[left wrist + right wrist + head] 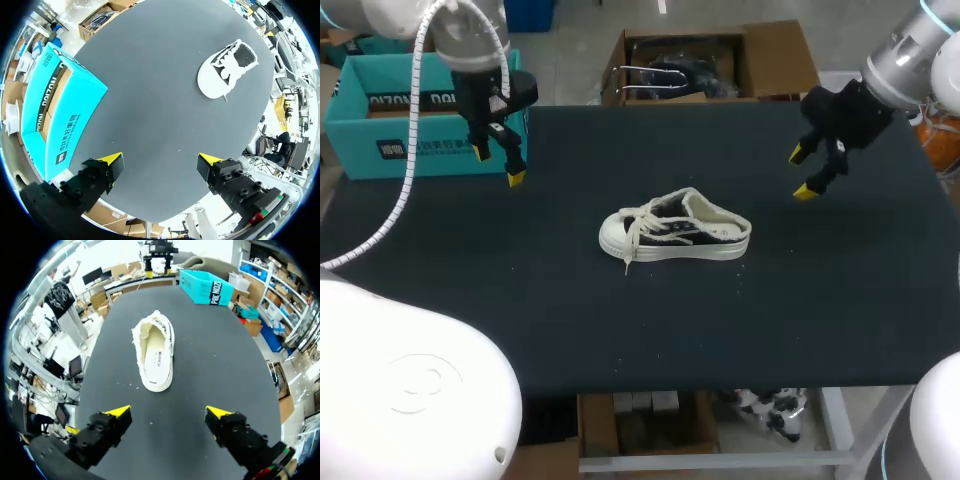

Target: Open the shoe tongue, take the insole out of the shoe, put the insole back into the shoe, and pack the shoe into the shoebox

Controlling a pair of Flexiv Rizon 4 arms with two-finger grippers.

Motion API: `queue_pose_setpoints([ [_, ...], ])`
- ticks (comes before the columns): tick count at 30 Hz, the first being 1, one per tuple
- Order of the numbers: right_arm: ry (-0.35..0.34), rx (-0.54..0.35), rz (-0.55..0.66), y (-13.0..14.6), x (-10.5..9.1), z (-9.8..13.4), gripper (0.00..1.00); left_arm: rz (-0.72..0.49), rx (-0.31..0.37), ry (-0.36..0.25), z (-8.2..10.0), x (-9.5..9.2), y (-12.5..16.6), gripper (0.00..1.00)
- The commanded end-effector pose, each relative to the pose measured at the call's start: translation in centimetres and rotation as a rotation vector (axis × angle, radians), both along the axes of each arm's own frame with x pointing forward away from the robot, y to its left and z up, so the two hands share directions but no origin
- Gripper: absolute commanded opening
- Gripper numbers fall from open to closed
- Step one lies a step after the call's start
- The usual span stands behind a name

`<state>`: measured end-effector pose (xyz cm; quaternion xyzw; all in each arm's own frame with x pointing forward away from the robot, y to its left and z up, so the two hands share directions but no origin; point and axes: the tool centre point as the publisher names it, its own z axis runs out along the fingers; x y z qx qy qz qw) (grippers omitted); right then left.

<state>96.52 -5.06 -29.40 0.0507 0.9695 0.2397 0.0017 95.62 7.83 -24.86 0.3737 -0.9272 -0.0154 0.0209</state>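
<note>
Shoe (pixel 675 228) at the middle of the table (pixel 820 300), left gripper (pixel 498 165) and right gripper (pixel 802 172) spread wide and empty near its far corners; pinching only the trailing lace (pixel 628 262) would likely drag the unheld shoe.

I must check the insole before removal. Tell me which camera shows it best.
The right wrist view: it looks straight into the shoe from the heel, with the pale insole laid bare. The head view shows the shoe side-on, insole mostly hidden; the left wrist view shows the shoe far off, interior dark.

White arms (pixel 910 55) bear black, yellow-tipped left claw (pixel 498 165) and right claw (pixel 801 173), plus a ribbed white cable (pixel 413 120).
</note>
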Motion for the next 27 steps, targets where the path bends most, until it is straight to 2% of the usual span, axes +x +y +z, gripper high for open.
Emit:
queue_pose_setpoints([
  [1,-0.002,0.0,-0.001,0.0,-0.1,0.0,1.0,0.027,-0.039,0.012,0.4,-0.1,-0.7,1.0],
  [3,-0.024,0.058,0.017,0.7,-0.4,-0.7,1.0,0.114,-0.051,0.013,0.5,-0.2,-2.2,1.0],
  [5,-0.007,0.076,0.011,1.0,-0.7,-2.0,1.0,0.215,-0.077,0.049,0.4,0.0,-3.4,1.0],
  [6,-0.006,0.116,0.01,1.1,-0.9,-2.5,1.0,0.272,-0.063,0.036,0.2,0.1,-4.0,1.0],
  [9,-0.001,0.183,0.019,1.6,-1.6,-3.9,1.0,0.381,-0.082,0.032,-0.2,-0.4,-5.9,1.0],
  [11,0.002,0.199,0.009,2.1,-1.9,-4.8,1.0,0.441,-0.098,0.034,-0.3,-0.6,-6.9,1.0],
  [12,0.001,0.218,0.006,2.2,-2.0,-5.1,1.0,0.453,-0.106,0.043,-0.3,-0.7,-7.3,1.0],
  [21,-0.003,0.299,-0.04,3.6,-1.9,-8.0,1.0,0.566,-0.101,-0.005,-0.8,-1.9,-11.5,1.0],
  [27,-0.021,0.34,-0.062,4.4,-1.4,-9.7,1.0,0.563,-0.093,-0.008,-1.1,-2.5,-14.1,1.0],
])
